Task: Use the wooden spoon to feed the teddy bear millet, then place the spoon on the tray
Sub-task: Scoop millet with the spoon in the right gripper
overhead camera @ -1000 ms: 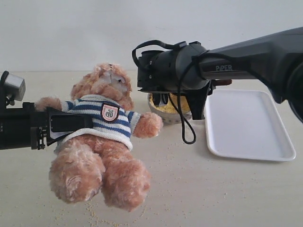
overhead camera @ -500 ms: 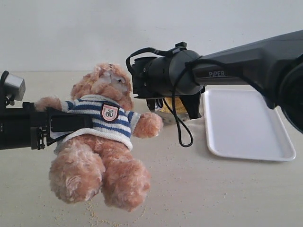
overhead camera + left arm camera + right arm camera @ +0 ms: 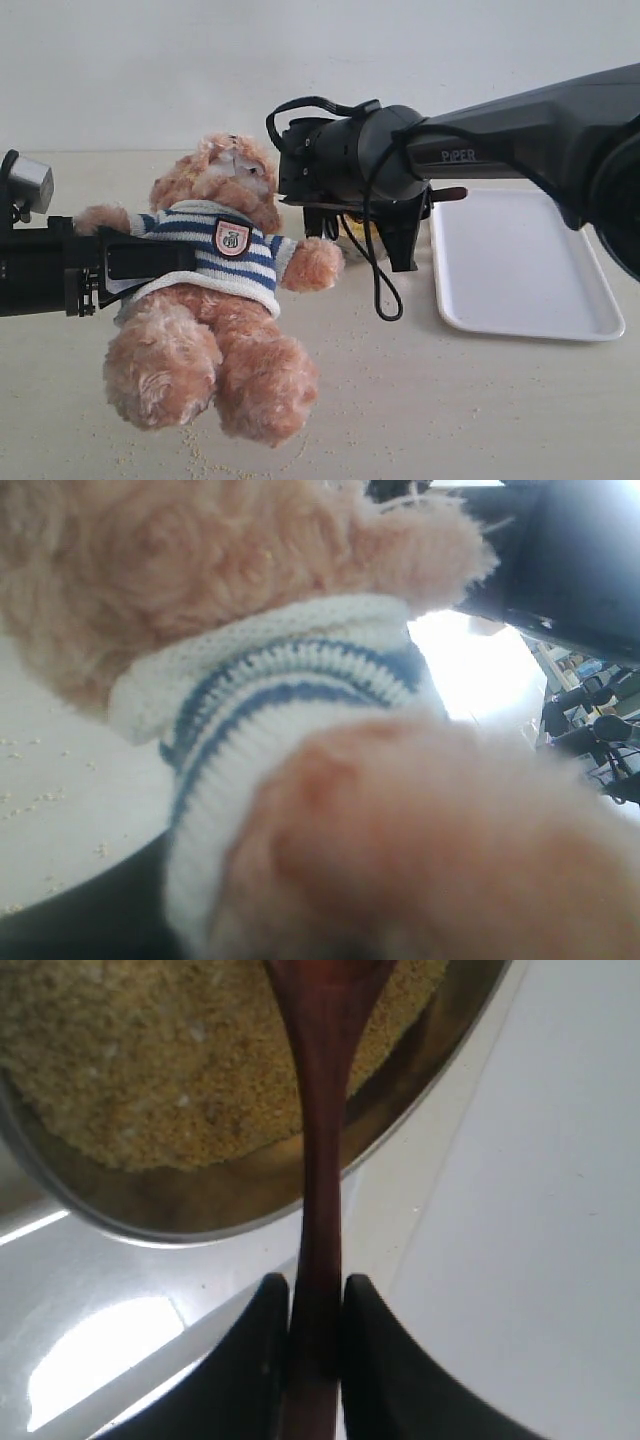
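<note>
The wooden spoon point(image 3: 320, 1140) is pinched by its slim handle between the two black fingers point(image 3: 262, 1345) of the right hand point(image 3: 315, 1295), which is clenched on it. In the right wrist view the spoon's long axis runs straight out from the grip. Its oval end reaches over the millet point(image 3: 150, 1060) heaped in the metal bowl point(image 3: 200, 1218). In the exterior view the spoon lies nearly level. Only its handle tip point(image 3: 452, 193) shows, sticking out behind the arm and pointing toward the tray point(image 3: 520, 265). The scoop end is hidden there behind the arm.

The teddy bear point(image 3: 215, 290) leans back, facing the camera, its head just beside the right wrist. The left hand point(image 3: 150, 260) grasps it across the striped sweater. The left wrist view shows mostly fur and knit up close.

A second ago the right arm was farther from the bear, with the bowl showing under it and the handle tip higher and nearer the tray's far edge. Now the arm sits closer to the bear's head, the bowl is almost wholly covered, and the handle tip is lower. Half a second ago that tip was hidden. The bear, the left hand and the tray have not shifted.
</note>
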Tool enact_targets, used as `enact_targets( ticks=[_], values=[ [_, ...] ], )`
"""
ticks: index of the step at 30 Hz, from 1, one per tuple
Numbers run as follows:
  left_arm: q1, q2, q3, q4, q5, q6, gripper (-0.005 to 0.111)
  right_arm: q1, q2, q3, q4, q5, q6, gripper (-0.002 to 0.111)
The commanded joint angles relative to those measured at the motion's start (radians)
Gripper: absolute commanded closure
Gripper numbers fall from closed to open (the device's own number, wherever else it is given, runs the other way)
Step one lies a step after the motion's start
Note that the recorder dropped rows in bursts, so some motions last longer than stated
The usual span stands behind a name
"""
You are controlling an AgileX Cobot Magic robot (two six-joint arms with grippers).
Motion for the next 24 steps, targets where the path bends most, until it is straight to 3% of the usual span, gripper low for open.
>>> enact_targets(
  ticks=[1,24],
  values=[
    [0.002,-0.003,-0.003,-0.017,0.044,-0.003,0.102,0.001,-0.021,-0.004,0.062,0.0,0.006,0.109],
    [0.002,-0.003,-0.003,-0.017,0.044,-0.003,0.102,-0.036,-0.033,-0.006,0.112,0.048,0.105,0.109]
  ],
)
